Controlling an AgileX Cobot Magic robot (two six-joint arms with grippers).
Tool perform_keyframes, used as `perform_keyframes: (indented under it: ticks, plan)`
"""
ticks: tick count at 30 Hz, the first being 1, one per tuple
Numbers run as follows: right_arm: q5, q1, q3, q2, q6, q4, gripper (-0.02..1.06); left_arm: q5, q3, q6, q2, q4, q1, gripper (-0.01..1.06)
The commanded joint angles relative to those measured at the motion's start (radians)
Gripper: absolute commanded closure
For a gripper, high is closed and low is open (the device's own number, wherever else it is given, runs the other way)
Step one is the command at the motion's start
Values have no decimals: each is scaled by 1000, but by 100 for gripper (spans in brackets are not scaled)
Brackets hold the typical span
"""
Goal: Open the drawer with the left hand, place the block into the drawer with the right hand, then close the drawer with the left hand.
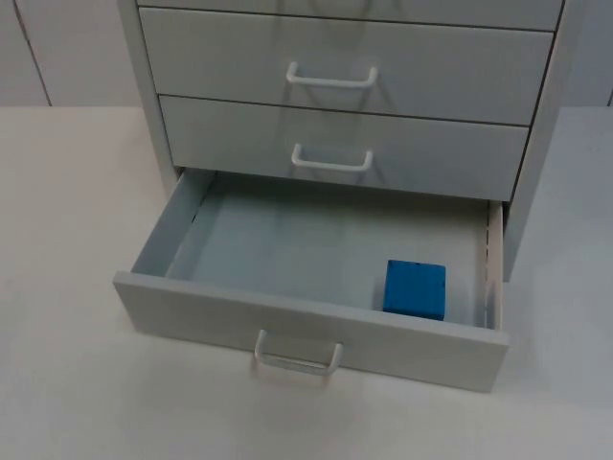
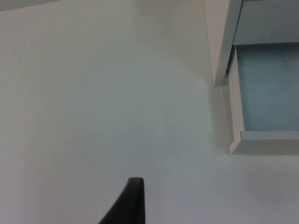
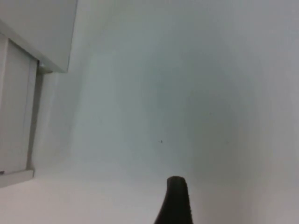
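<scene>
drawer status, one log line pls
drawer: bottom one, open | block: inside, front right | close: not done | left pincer: over table beside cabinet

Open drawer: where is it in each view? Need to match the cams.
Top view: drawer pulled out at centre, blue block inside.
Left wrist view: its left wall and front corner.
Right wrist view: its right wall's outer face.
Shared landmark: cabinet, adjoining it everywhere.

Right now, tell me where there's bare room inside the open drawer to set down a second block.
The drawer floor is bare from its left wall across to the block; that stretch, back to the cabinet, is free. It is crowded only at the front right corner, where the block sits close to the front panel and right wall.
</scene>
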Motion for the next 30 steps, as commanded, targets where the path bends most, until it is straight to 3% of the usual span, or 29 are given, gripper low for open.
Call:
perform_keyframes:
  ticks: [1, 6, 15, 20, 26, 30]
  plan:
    - [-3, -21, -2, -9, -39, 27, 42, -7, 4, 1, -6, -12, 4, 0]
    - [-20, -21, -2, -9, -39, -14, 42, -7, 4, 1, -6, 6, 4, 0]
    - [-8, -21, -3, -9, -56, -1, 42, -17, 10, 1, 8, 10, 4, 0]
    - [15, -21, -20, -9, -106, 21, 42, -129, 10, -8, 6, -13, 4, 0]
    - [24, -17, -20, -9, -106, 21, 42, -137, 10, -10, 6, -67, 4, 0]
    - [20, 89, -20, -9, -109, -17, 42, -134, 10, -10, 8, -53, 4, 0]
